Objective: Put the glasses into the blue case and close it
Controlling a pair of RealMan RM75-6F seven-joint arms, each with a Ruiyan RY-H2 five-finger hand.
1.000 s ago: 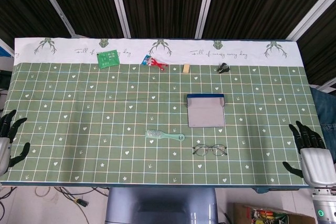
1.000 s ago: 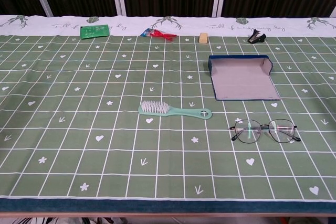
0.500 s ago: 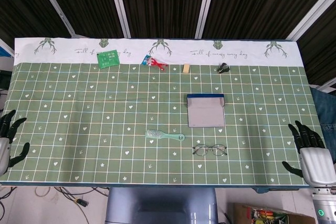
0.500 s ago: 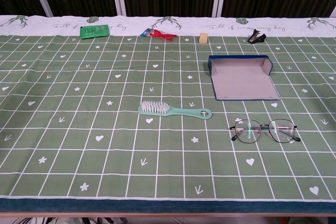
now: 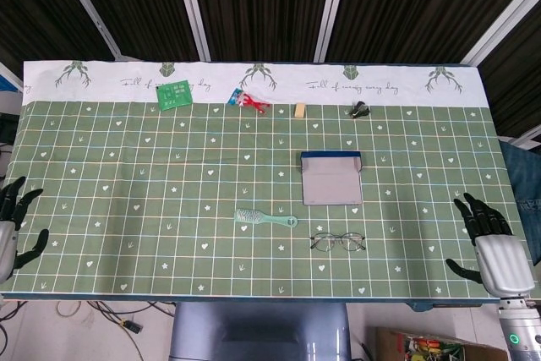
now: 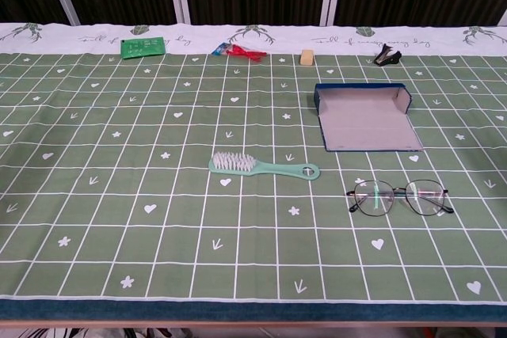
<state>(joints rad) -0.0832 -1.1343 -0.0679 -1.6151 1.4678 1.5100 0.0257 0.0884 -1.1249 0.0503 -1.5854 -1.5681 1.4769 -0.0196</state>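
Blue case [image 6: 366, 119] lies open, grey lining up — thin-rimmed, seemingly folded glasses [image 6: 400, 196] just before it.

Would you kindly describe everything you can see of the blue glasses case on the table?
The blue case lies open on the green checked tablecloth, right of centre. It looks like a flat folding case: dark blue outside, pale grey lining, with a low blue wall along its far edge and short raised ends. The flap lies flat toward the robot. It is empty. The glasses lie just in front of it, apart from it. Neither hand touches it.
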